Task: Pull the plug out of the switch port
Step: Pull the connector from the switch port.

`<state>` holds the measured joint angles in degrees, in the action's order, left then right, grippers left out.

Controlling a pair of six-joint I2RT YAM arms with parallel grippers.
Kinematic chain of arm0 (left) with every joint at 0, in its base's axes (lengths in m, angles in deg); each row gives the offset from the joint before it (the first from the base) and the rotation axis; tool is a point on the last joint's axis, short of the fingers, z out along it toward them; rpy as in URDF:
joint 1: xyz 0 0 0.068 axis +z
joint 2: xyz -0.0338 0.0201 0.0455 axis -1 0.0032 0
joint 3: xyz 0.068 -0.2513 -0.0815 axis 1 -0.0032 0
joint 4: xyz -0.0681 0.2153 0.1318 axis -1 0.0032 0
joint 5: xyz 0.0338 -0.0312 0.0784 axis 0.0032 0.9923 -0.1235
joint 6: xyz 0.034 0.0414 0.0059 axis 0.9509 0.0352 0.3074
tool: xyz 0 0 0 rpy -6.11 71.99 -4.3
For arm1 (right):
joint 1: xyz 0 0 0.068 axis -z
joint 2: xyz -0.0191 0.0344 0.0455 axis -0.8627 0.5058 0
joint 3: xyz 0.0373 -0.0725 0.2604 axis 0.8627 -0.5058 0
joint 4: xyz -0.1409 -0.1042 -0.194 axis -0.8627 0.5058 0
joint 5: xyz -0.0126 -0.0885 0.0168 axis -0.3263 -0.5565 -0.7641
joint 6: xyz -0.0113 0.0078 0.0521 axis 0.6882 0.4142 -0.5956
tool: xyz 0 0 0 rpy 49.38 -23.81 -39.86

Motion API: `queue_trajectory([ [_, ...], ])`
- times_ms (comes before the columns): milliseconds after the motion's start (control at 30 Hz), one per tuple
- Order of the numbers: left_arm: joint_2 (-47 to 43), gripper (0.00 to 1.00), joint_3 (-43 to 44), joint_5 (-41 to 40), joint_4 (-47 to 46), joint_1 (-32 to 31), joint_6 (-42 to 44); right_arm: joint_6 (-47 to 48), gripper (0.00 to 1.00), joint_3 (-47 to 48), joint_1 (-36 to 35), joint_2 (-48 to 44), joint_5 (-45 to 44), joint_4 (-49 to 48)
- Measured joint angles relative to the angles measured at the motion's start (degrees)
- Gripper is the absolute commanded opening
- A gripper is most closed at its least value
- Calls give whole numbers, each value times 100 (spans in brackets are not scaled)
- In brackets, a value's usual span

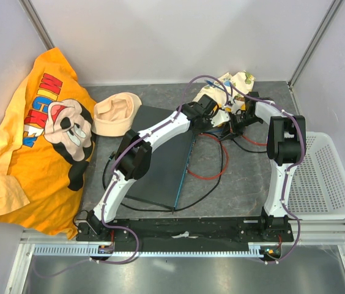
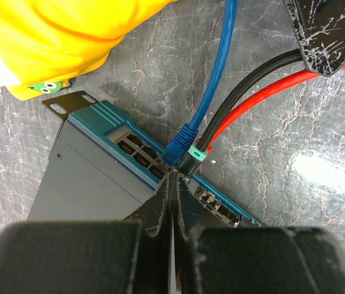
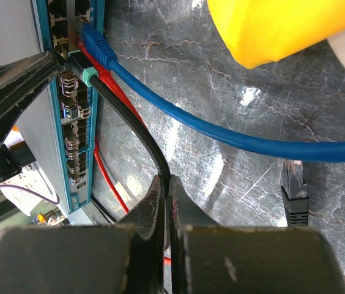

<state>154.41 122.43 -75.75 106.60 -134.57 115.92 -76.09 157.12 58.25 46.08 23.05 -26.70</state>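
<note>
At far left lies a crumpled yellow cartoon-print shirt (image 1: 32,141), and mid-table I see the flat dark grey metal switch (image 1: 166,165), its teal socket edge facing right. My left gripper (image 2: 171,177) is clenched on nothing, tips at that edge just beside the black green-collared plug (image 2: 192,160) and the blue plug (image 2: 178,147), both seated in ports. Further right, my right gripper (image 3: 165,184) is closed too, with the black braided cable (image 3: 129,122) running in at its tips; I cannot tell whether it is pinched.

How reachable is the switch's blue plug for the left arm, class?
Probably yes: the left end effector sits right at the blue plug, nothing between; it is shut, and the black plug crowds it.
</note>
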Motion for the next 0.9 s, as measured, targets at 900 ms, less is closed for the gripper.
queue_trajectory([
  [900, -225, 2, -590, -63, -540, -4, 92, 0, 0, 11, -2, 4, 31, 2],
])
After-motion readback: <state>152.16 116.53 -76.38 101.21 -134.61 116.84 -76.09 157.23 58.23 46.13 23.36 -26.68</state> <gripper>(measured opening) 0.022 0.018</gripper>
